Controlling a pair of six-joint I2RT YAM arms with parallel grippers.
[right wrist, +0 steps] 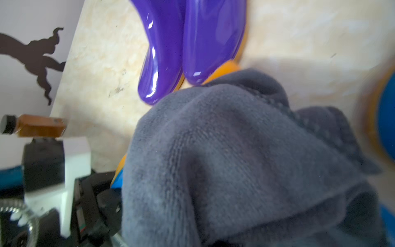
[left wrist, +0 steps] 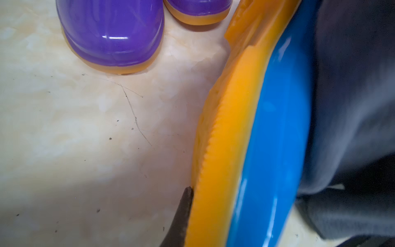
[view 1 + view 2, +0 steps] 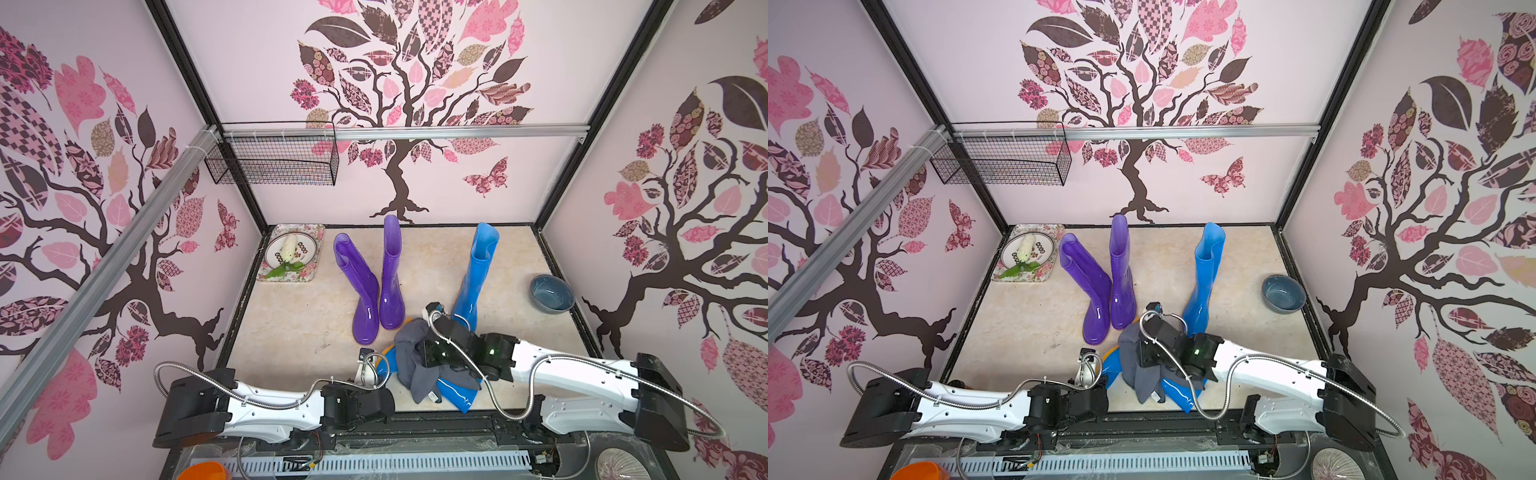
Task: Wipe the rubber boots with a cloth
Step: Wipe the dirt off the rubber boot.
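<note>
Nearest, found one blue boot lying on its side close to the front edge of the table, just ahead of both arms. Noted orange sole turned leftward and foot running near to far. Took the shaft as long axis, stretched rightward and slightly nearer, mouth toward the right arm's base. Found cloth heaped over foot and ankle, hanging down the near side.

Observed right gripper sunk in the cloth from the right, jaws together, fabric bunched up to them. Judged it clamped on the cloth. Located left gripper at the sole side. Saw one dark finger touching the sole's rim in the left wrist view, partner finger out of sight. Cannot tell whether apart, together or gripping.

Judged step in hand: rubbing this boot, braced at the sole. Cannot tell how much of it is wiped, with no dirt or streaks visible on any gloss.

Farther back, found purple boots upright, side by side, toes nearward and just beside the lying sole, shafts spreading apart toward the top. Found second blue boot upright to their right, toe nearward. Recorded all three clear of the cloth, whether done or pending not decidable here. Beyond, noted bowl at right and tray in the far left corner.
</note>
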